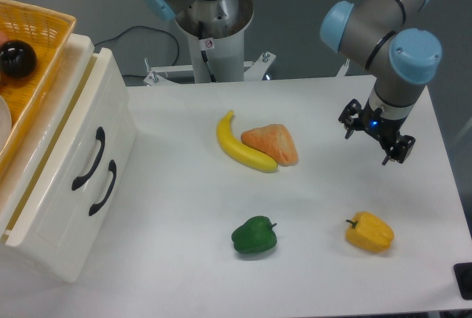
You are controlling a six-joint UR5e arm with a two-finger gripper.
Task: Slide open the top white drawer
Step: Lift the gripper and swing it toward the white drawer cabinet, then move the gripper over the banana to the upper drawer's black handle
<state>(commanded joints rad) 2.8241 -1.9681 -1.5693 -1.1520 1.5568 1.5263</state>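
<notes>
**Caller:** What did the camera show you at that moment?

**Operator:** I was looking down on a white counter (310,274). At its left edge stood a white cabinet (44,244) with two drawers. The top white drawer (74,137) sat shut, flush with the cabinet front, and its curved black handle (89,159) faced the middle of the counter. The lower white drawer (92,211) lay right beside it, also shut, with a matching handle.

**Caller:** Anything on the cabinet?

**Operator:** An orange wicker basket (44,30) rested on top, partly cut off by the frame. I could see a round black object (16,59) inside it.

**Caller:** And where was my arm?

**Operator:** Far over on the right side of the counter, well apart from the cabinet. The grey arm with blue joint caps (387,30) reached down from the upper right, and the fingers (376,141) pointed downward above the counter, touching nothing. They looked set apart, with nothing between them.

**Caller:** What else lay on the counter?

**Operator:** Near the middle I saw a yellow banana (240,148), touching an orange wedge-shaped piece (273,143) on its right. Closer to the front edge sat a green bell pepper (254,235), and to its right a yellow bell pepper (369,232), below the fingers in the picture. The arm's base column (214,37) stood behind the counter's far edge.
</notes>
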